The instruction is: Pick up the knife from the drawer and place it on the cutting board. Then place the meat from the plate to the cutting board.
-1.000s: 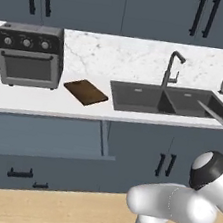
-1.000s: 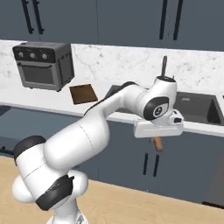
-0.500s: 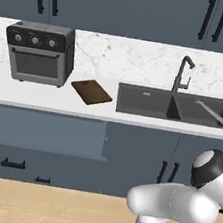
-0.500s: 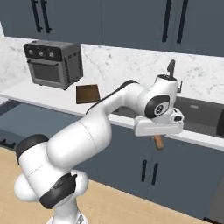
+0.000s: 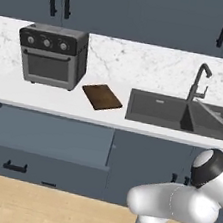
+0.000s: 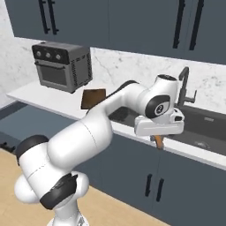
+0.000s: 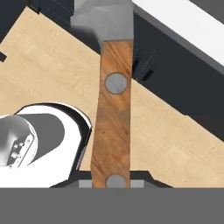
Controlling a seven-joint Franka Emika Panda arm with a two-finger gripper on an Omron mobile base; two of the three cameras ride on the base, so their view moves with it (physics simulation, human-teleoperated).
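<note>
Hand view shows the gripper (image 7: 111, 181) clamped on the knife (image 7: 113, 113) handle — carry it level to the cutting board (image 5: 101, 96) near the counter's (image 5: 58, 106) front edge — lower gently.

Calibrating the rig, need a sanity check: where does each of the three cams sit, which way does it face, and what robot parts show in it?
Left base view: behind the arm to its left, looking forward and down at the counter, the cutting board and the open drawer; the arm rises at lower right.
Right base view: behind to the right, same counter; the arm rises from lower left, the gripper shut on the knife before the sink.
Hand view: on the hand, looking along the knife's wooden handle to the wood floor and cabinet fronts.
Both base views share the toaster oven, board and sink.
</note>
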